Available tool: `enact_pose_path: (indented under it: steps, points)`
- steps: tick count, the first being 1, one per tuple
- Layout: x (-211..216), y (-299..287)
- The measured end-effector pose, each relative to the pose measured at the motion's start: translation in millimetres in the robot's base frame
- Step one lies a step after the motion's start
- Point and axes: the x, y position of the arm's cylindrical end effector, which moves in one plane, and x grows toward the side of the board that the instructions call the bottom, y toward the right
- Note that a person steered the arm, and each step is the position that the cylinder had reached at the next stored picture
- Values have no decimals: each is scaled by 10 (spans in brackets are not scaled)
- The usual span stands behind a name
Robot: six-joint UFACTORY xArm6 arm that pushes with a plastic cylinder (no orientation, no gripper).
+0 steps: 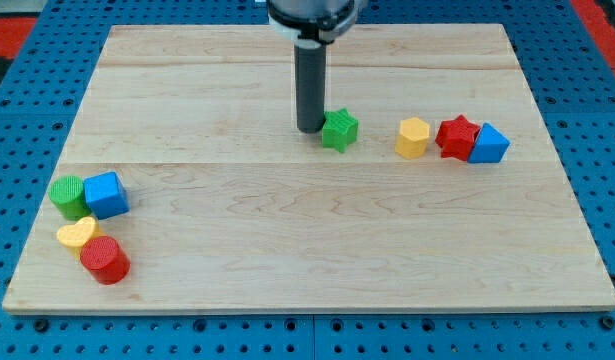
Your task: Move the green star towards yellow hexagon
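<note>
The green star (339,130) lies on the wooden board a little above the centre. My tip (309,129) rests on the board right against the star's left side. The yellow hexagon (412,138) stands to the star's right, with a gap of about one block's width between them.
A red star (456,136) and a blue block (488,144) sit just right of the hexagon. At the view's lower left are a green cylinder (67,195), a blue cube (106,195), a yellow heart (77,234) and a red cylinder (105,260). The board's edge (307,306) meets a blue pegboard.
</note>
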Motion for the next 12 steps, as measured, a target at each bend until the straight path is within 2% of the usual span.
enact_pose_path:
  steps: [1, 3, 5, 6, 7, 8, 9, 10, 12]
  points:
    - [-270, 35]
    - [-163, 322]
    - [69, 356]
    - [45, 364]
    - [-190, 39]
    - [-90, -226]
    - [184, -239]
    - [462, 23]
    - [583, 306]
